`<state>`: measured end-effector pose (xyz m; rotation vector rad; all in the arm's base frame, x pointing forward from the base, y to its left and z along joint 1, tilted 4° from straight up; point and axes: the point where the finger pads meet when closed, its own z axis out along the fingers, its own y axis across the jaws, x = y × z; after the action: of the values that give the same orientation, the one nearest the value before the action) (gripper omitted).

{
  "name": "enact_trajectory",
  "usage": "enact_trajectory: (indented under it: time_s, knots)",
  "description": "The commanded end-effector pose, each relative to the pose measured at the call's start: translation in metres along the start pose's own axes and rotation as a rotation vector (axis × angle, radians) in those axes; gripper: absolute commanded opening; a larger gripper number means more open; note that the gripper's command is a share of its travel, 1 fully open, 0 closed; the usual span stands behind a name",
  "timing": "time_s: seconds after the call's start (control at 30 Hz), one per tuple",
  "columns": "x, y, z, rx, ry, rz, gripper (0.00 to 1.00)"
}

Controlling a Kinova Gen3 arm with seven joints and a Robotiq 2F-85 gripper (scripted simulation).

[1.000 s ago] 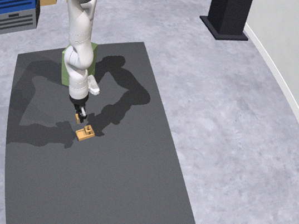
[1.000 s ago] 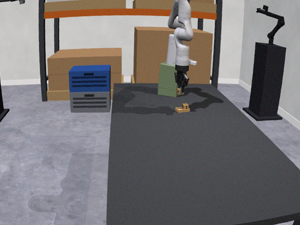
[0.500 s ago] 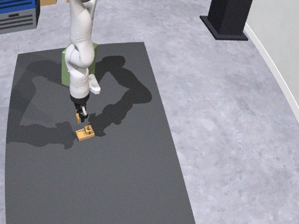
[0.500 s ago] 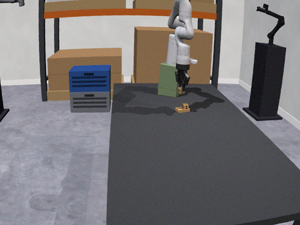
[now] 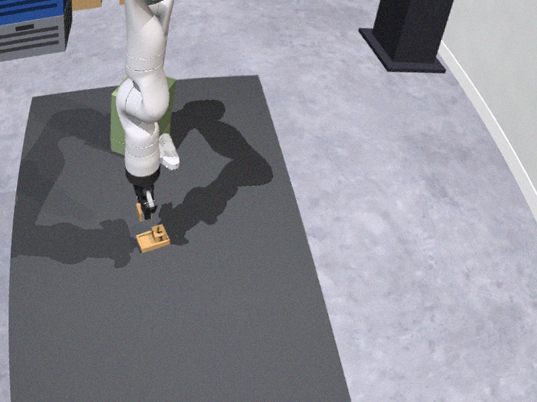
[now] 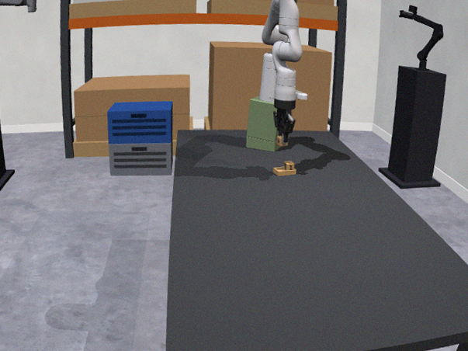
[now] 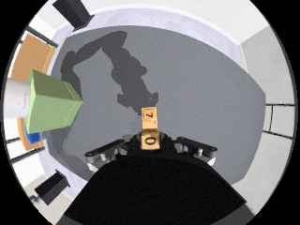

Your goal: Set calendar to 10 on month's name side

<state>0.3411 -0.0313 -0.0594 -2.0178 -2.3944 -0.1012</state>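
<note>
The gripper [image 5: 144,212] [image 6: 283,141] is shut on a light wooden cube [image 5: 139,211] [image 6: 281,141] [image 7: 150,140] and holds it above the tray. A 0 shows on this cube's face in the wrist view. The wooden tray [image 5: 153,248] [image 6: 280,173] [image 7: 149,126] rests on the table. The other cube [image 5: 160,230] [image 6: 289,165] [image 7: 149,114] stands in its right half in the top and exterior views; the wrist view shows a 7 on its top. Its side marks are too small to read, and the month's name cannot be made out. The tray's left half holds no cube.
The green base block [image 5: 117,124] [image 6: 260,124] [image 7: 52,103] stands behind the gripper on the dark table [image 5: 185,337] [image 6: 309,246] [image 7: 202,94]. Blue and grey crates, shelving and black pedestals stand off the table.
</note>
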Motion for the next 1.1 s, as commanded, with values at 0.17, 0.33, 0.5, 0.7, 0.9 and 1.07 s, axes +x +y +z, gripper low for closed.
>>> enact_trajectory:
  time_s: [0.17,0.33,0.5,0.7,0.9,1.07]
  knots:
    - [-0.002,0.000,0.001,0.005,0.002,0.101,0.26]
    - [-0.005,0.000,0.002,0.008,0.002,0.192,0.26]
    - [-0.007,-0.001,0.002,0.011,0.001,0.260,0.26]
    - [-0.011,-0.002,0.003,0.016,-0.001,0.439,0.26]
    - [-0.017,-0.004,0.004,0.022,-0.004,0.625,0.26]
    - [-0.020,-0.004,0.005,0.025,-0.006,0.736,0.26]
